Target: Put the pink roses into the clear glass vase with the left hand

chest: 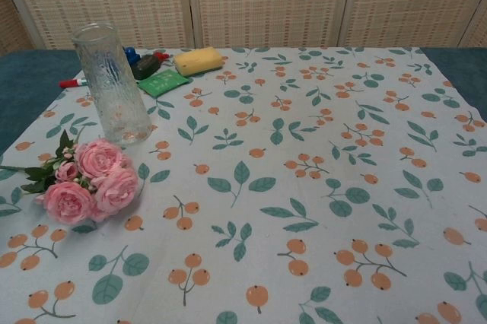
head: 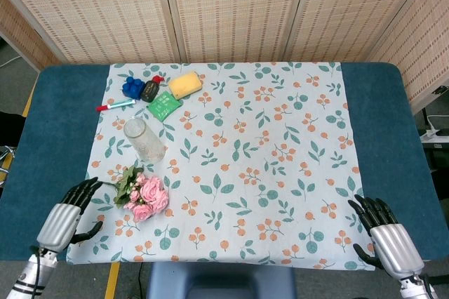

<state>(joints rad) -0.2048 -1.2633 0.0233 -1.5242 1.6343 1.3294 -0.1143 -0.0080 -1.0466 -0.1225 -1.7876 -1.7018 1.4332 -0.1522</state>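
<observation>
A bunch of pink roses (head: 146, 196) (chest: 90, 180) with green leaves lies on the patterned cloth near its front left. Just behind it stands the clear glass vase (head: 143, 140) (chest: 112, 84), upright and holding nothing. My left hand (head: 68, 215) hovers at the cloth's front left corner, left of the roses and apart from them, fingers spread and holding nothing. My right hand (head: 384, 237) is at the front right corner, also with spread fingers and nothing in it. Neither hand appears in the chest view.
At the back left of the cloth (head: 280, 173) lie a yellow sponge (head: 184, 84), a green packet (head: 163, 105), a dark bottle (head: 150, 90), a blue toy (head: 132, 88) and a red-capped marker (head: 115, 105). A woven screen (head: 231, 4) stands behind the table.
</observation>
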